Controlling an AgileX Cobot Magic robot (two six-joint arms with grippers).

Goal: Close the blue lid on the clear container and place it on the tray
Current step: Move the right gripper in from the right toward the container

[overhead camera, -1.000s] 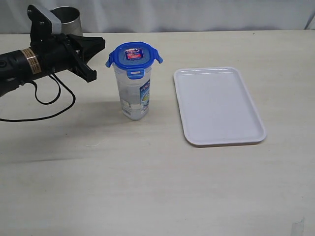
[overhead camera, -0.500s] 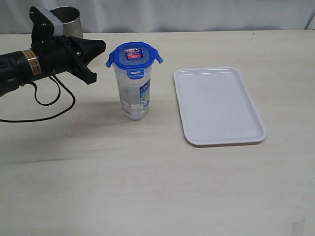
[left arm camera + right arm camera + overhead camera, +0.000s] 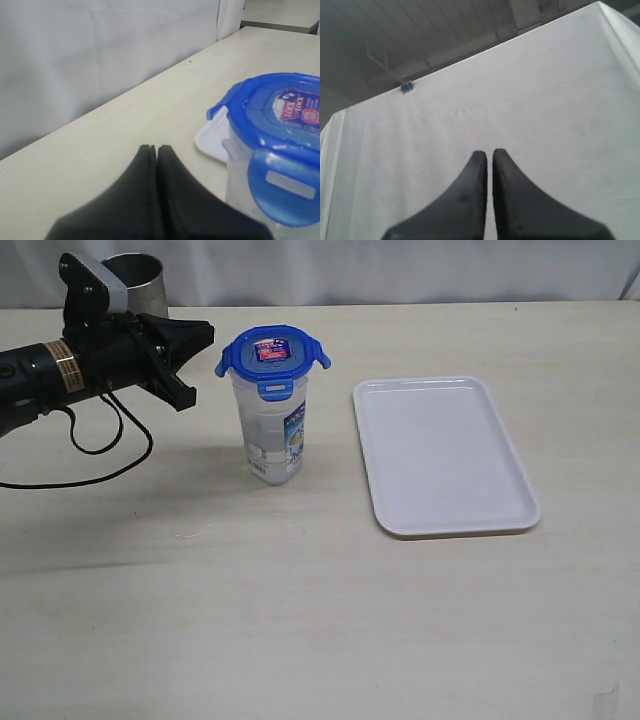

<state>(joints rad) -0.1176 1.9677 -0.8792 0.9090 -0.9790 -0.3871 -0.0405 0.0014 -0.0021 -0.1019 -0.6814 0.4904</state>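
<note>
The clear container (image 3: pixel 275 435) stands upright near the table's middle, left of the tray (image 3: pixel 445 455). The blue lid (image 3: pixel 270 355) sits on its mouth, with its flaps sticking outward. My left gripper (image 3: pixel 205 335) hovers shut just left of the lid, at lid height, holding nothing. In the left wrist view the closed fingertips (image 3: pixel 154 148) point past the blue lid (image 3: pixel 280 115) and the clear container (image 3: pixel 240 175), with a corner of the tray (image 3: pixel 212 142) behind. My right gripper (image 3: pixel 489 152) is shut and faces a white cloth; it is outside the exterior view.
A grey metal cup (image 3: pixel 135 280) stands at the back left behind my left arm (image 3: pixel 60 370). A black cable (image 3: pixel 90 455) loops on the table under that arm. A white curtain closes off the far edge.
My left gripper has stayed still over the past second. The container, lid and tray have not moved.
</note>
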